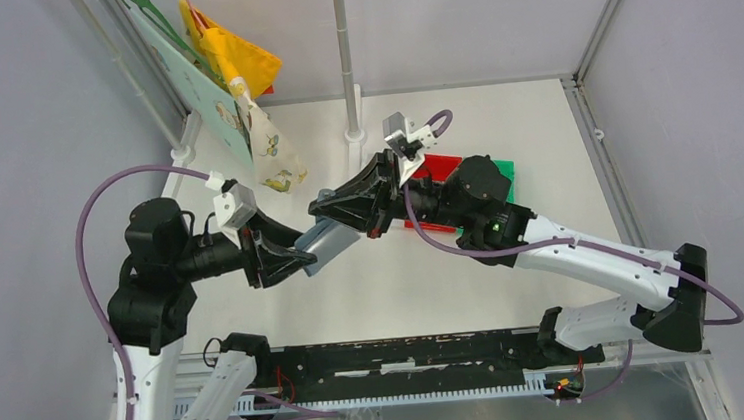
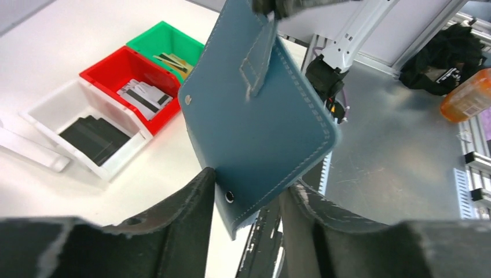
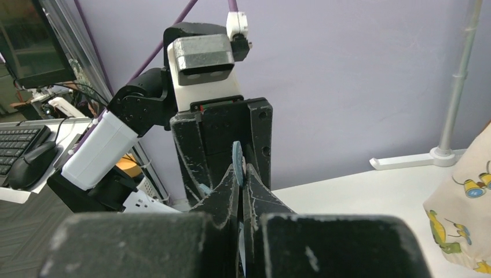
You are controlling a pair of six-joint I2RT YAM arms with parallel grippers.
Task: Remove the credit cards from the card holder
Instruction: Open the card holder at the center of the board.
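Left gripper [image 2: 249, 194] closing on lower corner of one card holder [image 2: 255, 121], held airborne mid-frame; right gripper [image 3: 239, 174] pinched shut on its top edge. Upper left of the left wrist view: three bins, white bin [image 2: 55, 104], red bin [image 2: 103, 61], green bin [image 2: 153, 43]. Credit cards [image 2: 143, 95] lie in red and green, count unclear.

Bright even light, soft shadows; near pincers blurred.

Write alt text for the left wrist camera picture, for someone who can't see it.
A teal-blue card holder fills the centre, its lower corner between the fingers of the left gripper and its snap tab pinched from above by the right gripper. Behind it on the white table stand a green bin, a red bin holding cards and a white bin.
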